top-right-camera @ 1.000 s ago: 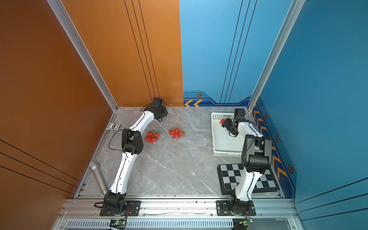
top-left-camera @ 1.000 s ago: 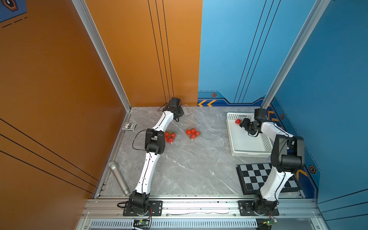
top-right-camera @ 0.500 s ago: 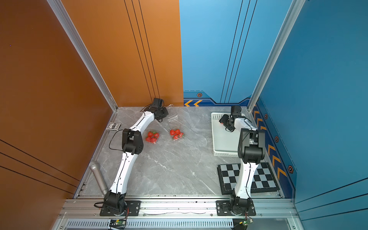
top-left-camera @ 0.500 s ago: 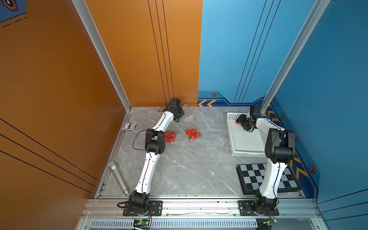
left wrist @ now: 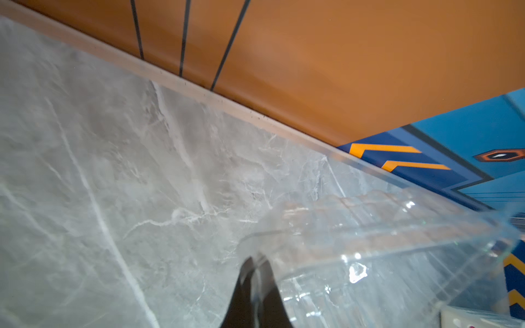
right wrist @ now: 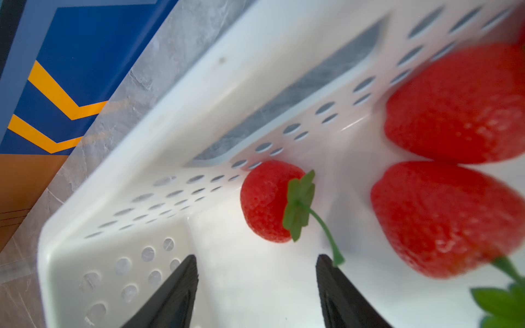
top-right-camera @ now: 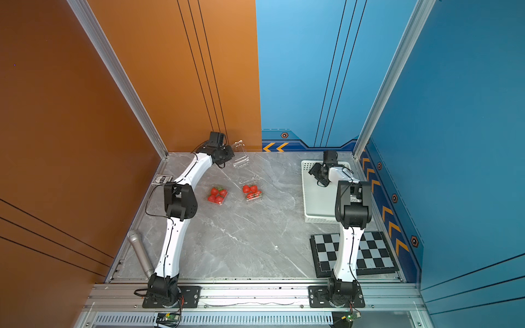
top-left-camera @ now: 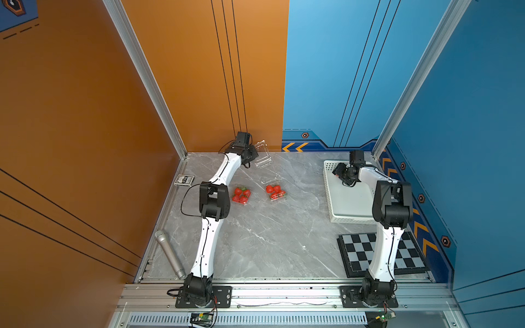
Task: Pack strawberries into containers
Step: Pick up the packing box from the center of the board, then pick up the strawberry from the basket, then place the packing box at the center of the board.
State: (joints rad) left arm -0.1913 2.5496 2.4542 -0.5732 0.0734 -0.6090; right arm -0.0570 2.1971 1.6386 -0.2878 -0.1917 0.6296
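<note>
Grey stone worktop (top-left-camera: 270, 241) fills the floor between an orange wall (top-left-camera: 184, 71) and a blue wall (top-left-camera: 326, 71). Far to the left of the white basket (top-left-camera: 349, 208) lie a silver microphone (top-left-camera: 170, 255) and a small pack of cards (top-left-camera: 184, 180). Closer to the basket, by the back wall, the left pincer (left wrist: 257, 261) is pinched tight on the rim of an empty clear box (left wrist: 383, 255), which is tilted. In front of the empty box, the first filled box (top-left-camera: 241, 196) and the second filled box (top-left-camera: 276, 193) rest on the worktop, a little apart, each with red strawberries (top-left-camera: 238, 190) inside. Inside the basket, the right pincer (right wrist: 255, 258) stands wide and holds nothing. One small strawberry (right wrist: 265, 201) lies just ahead of it, with two more strawberries beside that one. A checkered board (top-left-camera: 355, 252) lies just in front of the basket.
</note>
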